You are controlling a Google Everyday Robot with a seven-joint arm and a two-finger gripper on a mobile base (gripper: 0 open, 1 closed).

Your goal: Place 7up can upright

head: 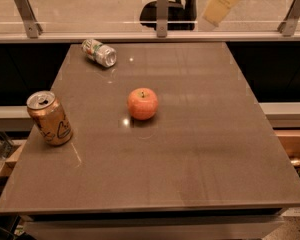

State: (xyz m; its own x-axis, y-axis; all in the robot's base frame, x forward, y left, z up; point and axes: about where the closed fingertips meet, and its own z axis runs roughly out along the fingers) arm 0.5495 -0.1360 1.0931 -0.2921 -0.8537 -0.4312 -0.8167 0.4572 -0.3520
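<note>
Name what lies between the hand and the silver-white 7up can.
Camera view: from the cream hand at top right to the silver-white 7up can, only a metal railing post and bare brown tabletop.

- The 7up can [99, 52] lies far left on the table [200, 154].
- An apple [142, 103] sits centre; another can [49, 117] stands left.
- The gripper [221, 5] hangs beyond the far edge.

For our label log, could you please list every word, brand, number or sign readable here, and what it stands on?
Nothing reads clearly.
Small silver-white aluminium 7up can, lying on its side: green and red markings, too blurred to read.
Bronze-orange can, upright: dark squiggle, no legible words.
Cream-coloured gripper, at top edge beyond the table: no text.
</note>
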